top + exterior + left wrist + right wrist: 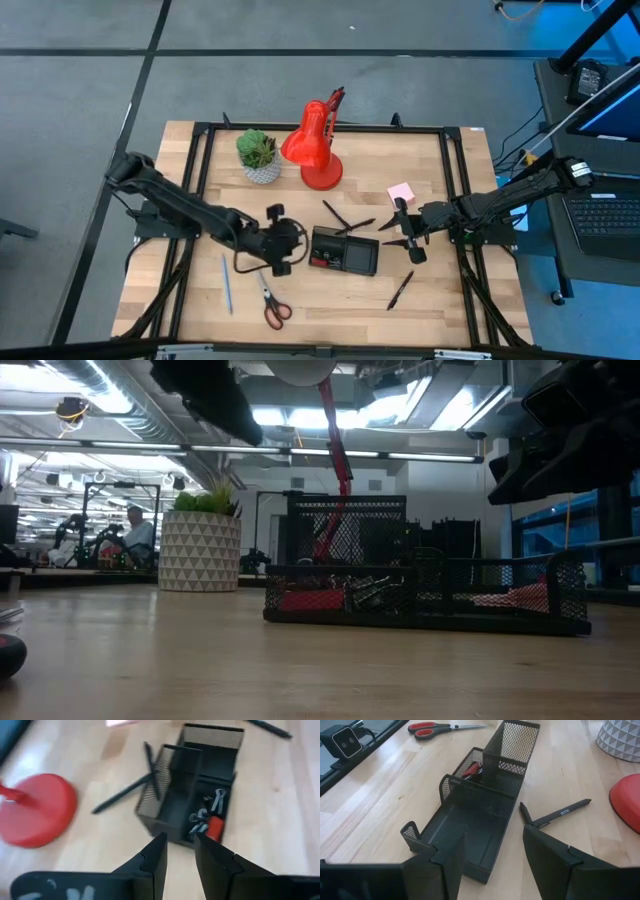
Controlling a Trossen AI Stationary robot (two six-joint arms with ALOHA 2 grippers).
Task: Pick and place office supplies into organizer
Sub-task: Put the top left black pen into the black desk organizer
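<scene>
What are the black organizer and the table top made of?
The organizer looks like black wire mesh, probably metal: its walls are a fine see-through grid, with a solid matte floor. The table top looks like pale wood with a smooth finish, showing grain and plank seams.

We see a red desk lamp point(318, 150) beside a small potted plant point(259, 155) at the wooden table's point(330, 300) back.
</scene>
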